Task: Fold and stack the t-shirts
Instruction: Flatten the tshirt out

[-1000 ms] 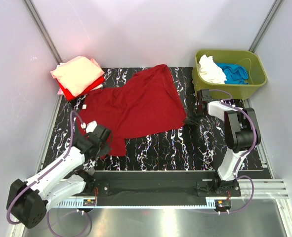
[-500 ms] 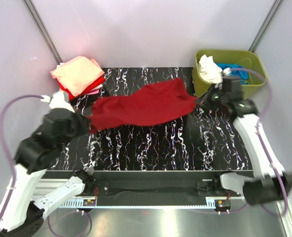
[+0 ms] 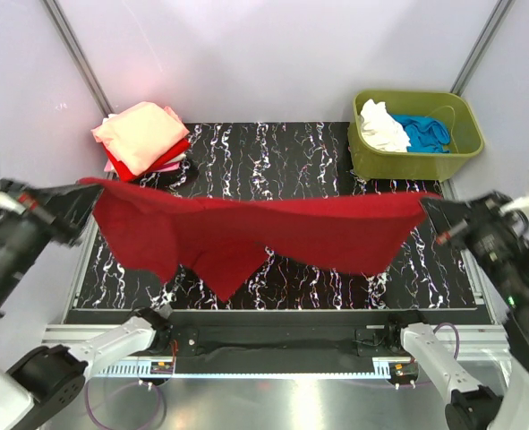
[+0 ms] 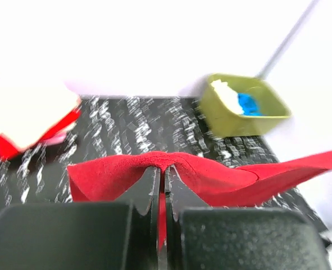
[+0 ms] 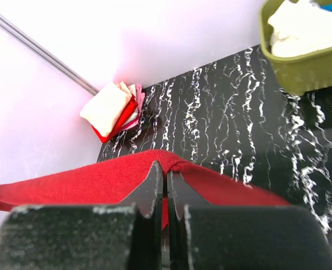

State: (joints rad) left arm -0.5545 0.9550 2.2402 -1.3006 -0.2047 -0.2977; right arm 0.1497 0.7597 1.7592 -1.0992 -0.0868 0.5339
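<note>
Dark red cotton, one short-sleeved t-shirt (image 3: 246,228), the item in hand. It hangs in the air over the marbled black table (image 3: 300,152), drawn out as a long band from 9 o'clock to 3 o'clock in the overhead view. The upper edge is nearly taut and the lower cloth sags toward 6 o'clock in two loose flaps. Whether these brush the surface cannot be told. The left gripper (image 3: 85,185), at 9 o'clock, is clenched on one end of the band; its wrist view shows the fingers pressed together with a ridge of red cloth nipped between them. The right gripper (image 3: 431,201), at 3 o'clock, grasps the opposite end in the same manner. The hold is judged to be a spreading lift, arms wide apart so that wrinkles drop out and the garment can be laid flat for folding. Folded stack (image 3: 141,136) at 10 o'clock, salmon-pink on top, red and pink beneath, well apart from the shirt. Olive-green tub (image 3: 398,166) at 2 o'clock, holding a white tee (image 3: 382,125) and a blue tee (image 3: 422,132), unfolded.
</note>
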